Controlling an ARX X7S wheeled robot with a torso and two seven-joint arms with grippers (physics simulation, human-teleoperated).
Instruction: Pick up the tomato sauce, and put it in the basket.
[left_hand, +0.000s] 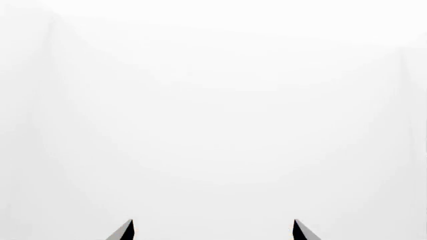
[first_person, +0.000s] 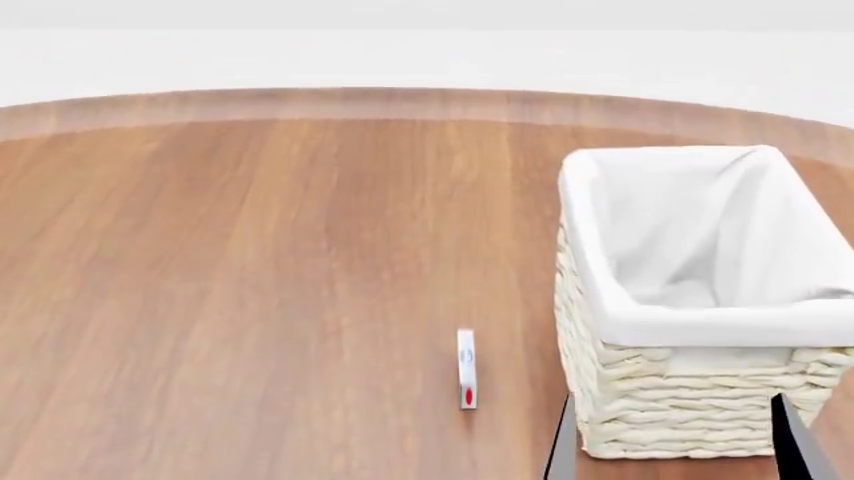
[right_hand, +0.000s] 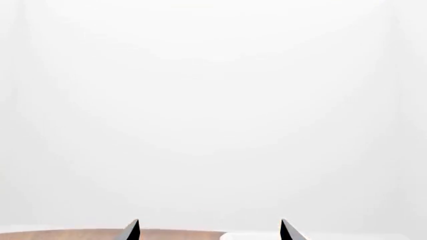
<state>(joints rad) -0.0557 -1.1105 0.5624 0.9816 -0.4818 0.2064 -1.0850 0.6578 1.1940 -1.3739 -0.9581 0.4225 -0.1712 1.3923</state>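
The basket (first_person: 667, 390), cream woven wicker with a white cloth liner, stands at the right of the wooden table in the head view. I see no tomato sauce can in any view. My right gripper (first_person: 678, 445) is open, its two fingertips showing at the bottom edge on either side of the basket's near wall. In the right wrist view the right gripper (right_hand: 209, 231) is open and empty, facing a white background. My left gripper (left_hand: 213, 231) is open and empty, with only white ahead of it. It is out of the head view.
A thin upright white sliver with a red patch (first_person: 466, 368) stands on the wooden table (first_person: 240, 280), left of the basket. The table's curved far edge (first_person: 400, 100) meets a white floor. A strip of the table (right_hand: 180, 234) shows in the right wrist view.
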